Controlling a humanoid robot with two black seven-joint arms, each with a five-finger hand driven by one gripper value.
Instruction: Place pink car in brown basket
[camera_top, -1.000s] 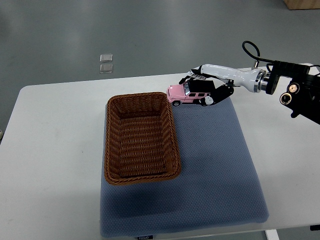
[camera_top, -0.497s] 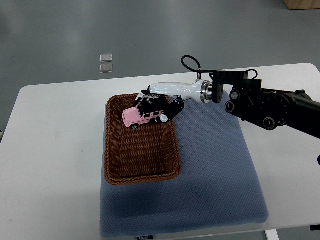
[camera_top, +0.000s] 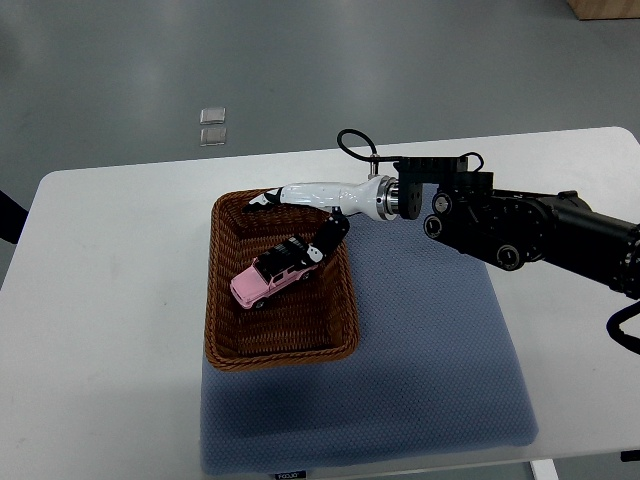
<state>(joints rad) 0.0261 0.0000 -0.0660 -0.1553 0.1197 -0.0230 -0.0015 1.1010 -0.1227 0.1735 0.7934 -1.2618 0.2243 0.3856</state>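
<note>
Looking down from the top view, you see the small pink toy car (camera_top: 268, 280) with dark windows and black wheels lying inside the brown woven wicker basket (camera_top: 222, 300). It sits tilted and turned on a diagonal, with its front toward the lower left of the basket and its rear toward the upper right. Your right robot hand (camera_top: 305, 215), white with black fingers, reaches in over the far right corner of the basket. Its fingers are spread, and one black fingertip (camera_top: 318, 248) is just at the rear of the car; you cannot tell if it touches, but the hand does not close around the car. The arm (camera_top: 520, 225) behind it is black and comes from the right edge.

The basket stands on a blue-grey textured mat (camera_top: 430, 350), which lies on a white table (camera_top: 100, 300) with rounded corners. Behind the table you see a grey floor with two small clear square pieces (camera_top: 211, 126) on it.
</note>
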